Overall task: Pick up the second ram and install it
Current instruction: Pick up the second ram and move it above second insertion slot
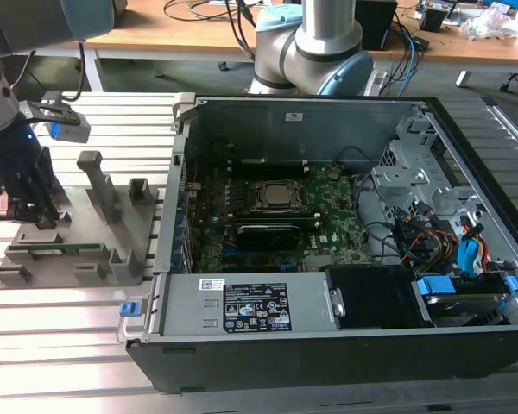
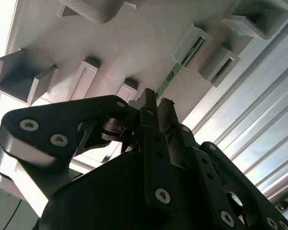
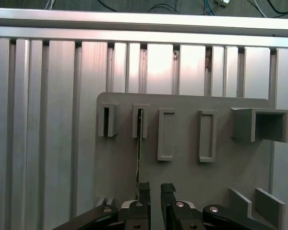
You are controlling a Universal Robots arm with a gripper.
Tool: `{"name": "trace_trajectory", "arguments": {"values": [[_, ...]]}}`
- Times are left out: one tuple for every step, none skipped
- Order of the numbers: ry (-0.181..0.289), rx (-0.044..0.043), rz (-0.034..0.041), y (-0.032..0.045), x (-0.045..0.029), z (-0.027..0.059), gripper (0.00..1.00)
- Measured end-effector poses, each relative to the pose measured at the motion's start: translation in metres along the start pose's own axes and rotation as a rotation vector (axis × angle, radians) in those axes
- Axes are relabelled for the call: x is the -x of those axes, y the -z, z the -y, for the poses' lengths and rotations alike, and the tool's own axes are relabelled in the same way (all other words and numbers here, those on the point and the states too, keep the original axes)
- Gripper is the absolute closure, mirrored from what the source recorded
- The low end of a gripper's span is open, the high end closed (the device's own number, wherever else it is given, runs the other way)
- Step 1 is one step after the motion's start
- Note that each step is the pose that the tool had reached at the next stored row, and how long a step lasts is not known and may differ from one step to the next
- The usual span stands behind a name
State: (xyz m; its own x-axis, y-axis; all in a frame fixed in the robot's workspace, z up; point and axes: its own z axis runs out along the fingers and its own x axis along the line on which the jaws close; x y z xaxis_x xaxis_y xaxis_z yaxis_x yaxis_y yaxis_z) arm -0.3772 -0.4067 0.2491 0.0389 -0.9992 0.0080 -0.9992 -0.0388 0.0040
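The second ram point(image 1: 62, 250) is a thin green stick lying on edge in a slot of the gray plastic fixture point(image 1: 112, 228), at the exterior view's left. In the wrist views its green edge point(image 2: 182, 62) point(image 3: 138, 163) runs from a slot block toward my fingertips. My gripper point(image 1: 30, 214) point(image 3: 155, 189) point(image 2: 158, 101) hangs low over the fixture's end. Its fingers stand a narrow gap apart with nothing between them. The ram passes just beside one finger point(image 3: 144, 190), not in the gap.
An open computer case point(image 1: 432, 121) with the green motherboard point(image 1: 268, 220) lies in the middle and at the exterior view's right. Upright gray posts point(image 1: 95, 177) rise from the fixture. The ribbed aluminium table point(image 3: 48, 120) surrounds the fixture, and a blue latch point(image 1: 128, 308) juts from the case's corner.
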Motion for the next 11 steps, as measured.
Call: {"name": "trace_trajectory", "arguments": {"values": [[0.0,0.0003,-0.0001,-0.0034,-0.001,-0.0001,0.76],[0.0,0.0004,-0.0002,-0.005,-0.0023,-0.0002,0.76],[0.0,0.0002,-0.0001,-0.007,-0.005,-0.0002,0.76],[0.0,0.0001,0.0,-0.0086,-0.0078,-0.0005,0.76],[0.0,0.0002,-0.0001,-0.0105,-0.0102,-0.0006,0.76],[0.0,0.0001,-0.0001,-0.0142,-0.0119,-0.0006,0.76],[0.0,0.0003,-0.0002,-0.0183,-0.0134,-0.0009,0.76],[0.0,0.0001,0.0,-0.0228,-0.0141,-0.001,0.76],[0.0,0.0001,0.0,-0.0241,-0.0142,-0.001,0.76],[0.001,0.0002,-0.0001,-0.0258,-0.0143,-0.001,0.76],[0.001,0.0001,0.0,-0.028,-0.0143,-0.001,0.76]]}}
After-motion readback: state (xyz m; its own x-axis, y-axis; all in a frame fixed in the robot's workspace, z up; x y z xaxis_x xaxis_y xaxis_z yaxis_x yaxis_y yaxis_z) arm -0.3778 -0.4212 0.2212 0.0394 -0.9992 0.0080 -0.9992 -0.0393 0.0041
